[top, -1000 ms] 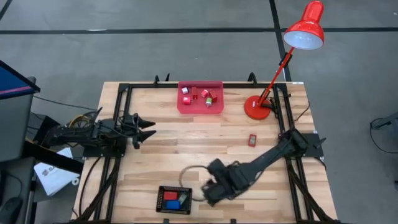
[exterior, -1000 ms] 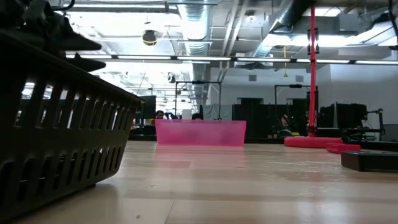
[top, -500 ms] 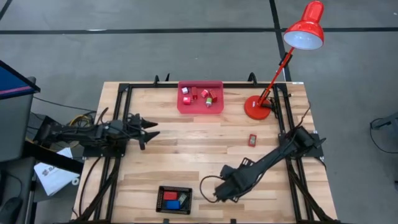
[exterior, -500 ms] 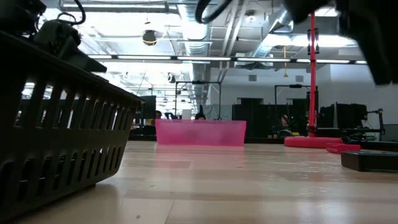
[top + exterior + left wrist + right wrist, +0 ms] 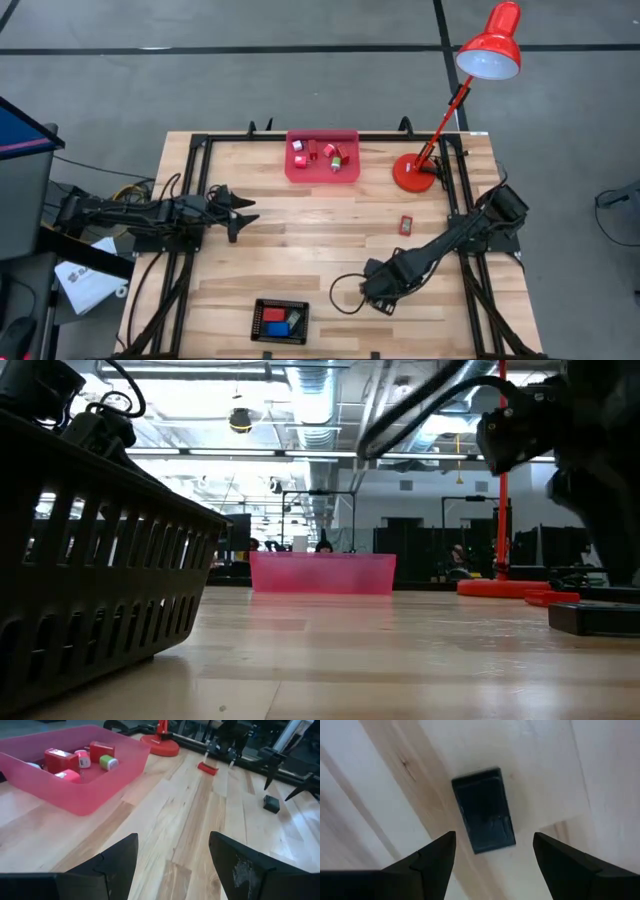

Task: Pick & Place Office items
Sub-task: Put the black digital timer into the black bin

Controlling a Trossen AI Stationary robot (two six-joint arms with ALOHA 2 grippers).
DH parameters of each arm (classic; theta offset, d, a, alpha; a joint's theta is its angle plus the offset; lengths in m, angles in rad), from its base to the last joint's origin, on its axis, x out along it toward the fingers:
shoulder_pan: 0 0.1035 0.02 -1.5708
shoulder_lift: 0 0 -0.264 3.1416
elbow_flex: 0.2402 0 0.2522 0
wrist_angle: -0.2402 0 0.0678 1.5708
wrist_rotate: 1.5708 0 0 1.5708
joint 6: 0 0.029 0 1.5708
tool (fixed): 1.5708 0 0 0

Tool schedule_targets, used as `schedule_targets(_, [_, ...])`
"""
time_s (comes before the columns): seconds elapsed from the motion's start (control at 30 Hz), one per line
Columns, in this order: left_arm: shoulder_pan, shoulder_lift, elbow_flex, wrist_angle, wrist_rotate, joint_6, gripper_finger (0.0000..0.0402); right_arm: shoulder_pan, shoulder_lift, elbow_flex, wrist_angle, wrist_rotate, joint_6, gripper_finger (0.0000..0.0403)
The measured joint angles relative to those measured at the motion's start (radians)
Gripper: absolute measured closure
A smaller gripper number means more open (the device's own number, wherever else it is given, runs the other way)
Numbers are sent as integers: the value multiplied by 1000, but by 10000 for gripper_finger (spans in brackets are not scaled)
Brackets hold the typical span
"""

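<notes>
The tabletop (image 5: 300,250) is carrying a pink bin (image 5: 322,156) at the middle of its far edge, holding several red and red-and-white office items (image 5: 75,761), and a black slotted basket (image 5: 280,321) at its near edge, holding a red block (image 5: 271,314) and a blue block (image 5: 279,326). The right arm is working over the near right part of the tabletop: the right tool (image 5: 492,855) is hanging with fingers spread wide directly above a black rectangle (image 5: 484,810), which is lying flat and not yet gripped. A small red piece (image 5: 406,224) is lying loose near the right edge. The step in hand appears to be the approach to the black rectangle; the next move is calling for a straight descent, fingers straddling its long sides, then closure. The left tool (image 5: 172,865) is waiting near the left edge, fingers wide and empty.
</notes>
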Motion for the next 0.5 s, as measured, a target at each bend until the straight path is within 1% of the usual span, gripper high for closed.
schedule_targets(0.13, [0,5,0,1,0,0,161,1,9,-38,64,8,-94,142])
schedule_targets(0.23, [0,9,0,3,0,0,161,4,8,-75,113,16,-123,142])
schedule_targets(0.43, [0,12,-1,10,0,0,161,23,0,-165,225,11,-105,142])
schedule_targets(0.5, [0,12,-1,11,0,0,161,32,-1,-180,235,20,-95,142])
